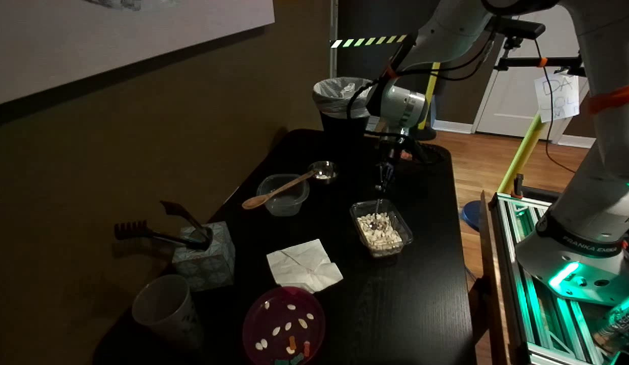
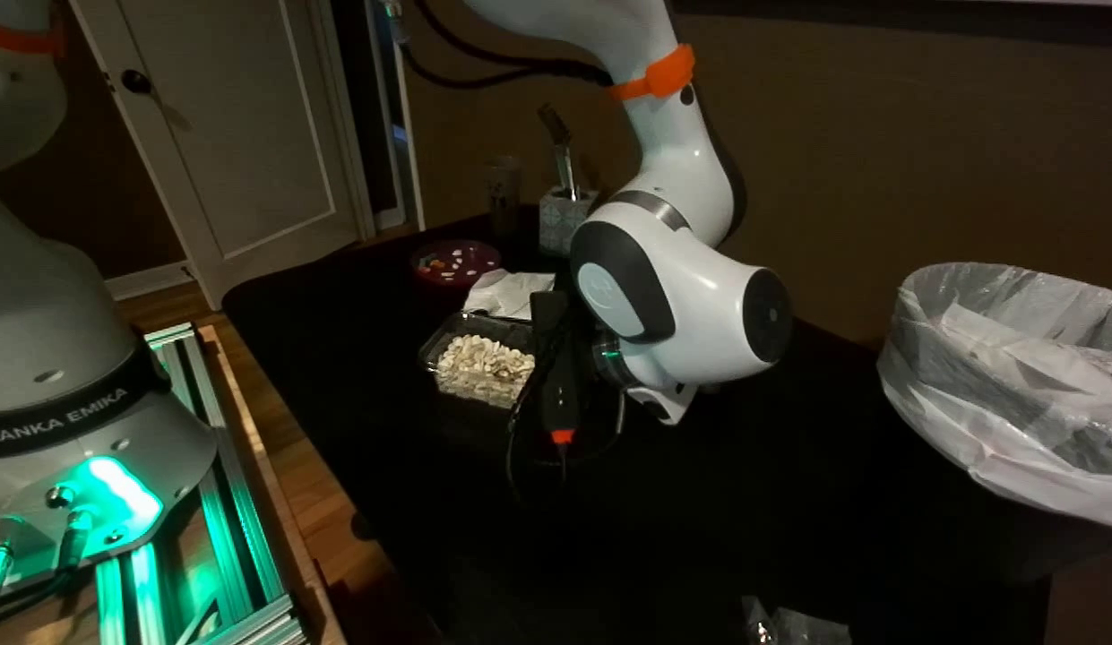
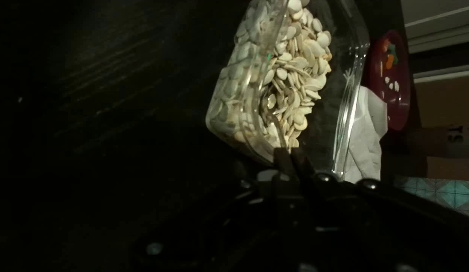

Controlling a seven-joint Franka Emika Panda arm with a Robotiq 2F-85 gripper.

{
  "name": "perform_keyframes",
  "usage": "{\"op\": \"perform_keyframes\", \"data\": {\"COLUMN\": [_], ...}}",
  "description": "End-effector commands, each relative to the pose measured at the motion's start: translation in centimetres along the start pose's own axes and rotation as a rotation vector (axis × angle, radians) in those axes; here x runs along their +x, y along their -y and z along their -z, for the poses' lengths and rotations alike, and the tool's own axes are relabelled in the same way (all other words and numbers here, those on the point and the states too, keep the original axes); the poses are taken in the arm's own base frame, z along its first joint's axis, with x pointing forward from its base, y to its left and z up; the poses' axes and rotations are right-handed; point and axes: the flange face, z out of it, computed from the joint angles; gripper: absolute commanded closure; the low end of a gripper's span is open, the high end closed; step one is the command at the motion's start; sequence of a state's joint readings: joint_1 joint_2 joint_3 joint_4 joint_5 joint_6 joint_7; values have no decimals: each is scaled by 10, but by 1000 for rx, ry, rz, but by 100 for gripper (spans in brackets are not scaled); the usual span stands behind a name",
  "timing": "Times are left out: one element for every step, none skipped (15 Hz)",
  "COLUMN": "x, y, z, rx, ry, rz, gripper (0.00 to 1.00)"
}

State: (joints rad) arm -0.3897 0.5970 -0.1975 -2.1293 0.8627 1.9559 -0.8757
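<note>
Down at the clear tub [image 3: 345,121], the gripper [image 3: 290,154] pinches a metal spoon [image 3: 280,131], fingers almost together on the handle, and its bowl's in among the pale seeds [image 3: 306,71], white napkin [image 1: 304,266] nearby!

This looks like a room in a home with a touch of the lab: a white panelled door [image 2: 228,134] with a dark knob [image 2: 136,82], a brown wall [image 1: 116,152] and a wood floor [image 1: 471,167] point to a house. The black worktop [image 1: 410,294] carries a tissue box [image 1: 205,261], a wooden spoon [image 1: 281,190] and a plastic cup [image 1: 167,314], and a lined bin [image 1: 339,107] stands near. The lab side is the robot arm [image 1: 578,248] on its metal-railed stand [image 1: 519,268].
</note>
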Motion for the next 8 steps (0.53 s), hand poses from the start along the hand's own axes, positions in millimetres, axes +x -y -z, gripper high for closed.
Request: {"op": "perform_keyframes", "data": {"x": [19,22,25,26,28,30,31,32], "y": [-22,-22,-22,-22,-23,-23,-23,-23], "z": [-26,-28,-29,-29,-30,-32,-33,-35], "rx": [-21,-14,-2,4,6,13,24,44], "ry": [125,151,178,206,229,252,274,296], "rz": [-116,-143,-168,-190,-207,-219,-228,-227], "gripper": [99,99,99,99,99,99,99,99]}}
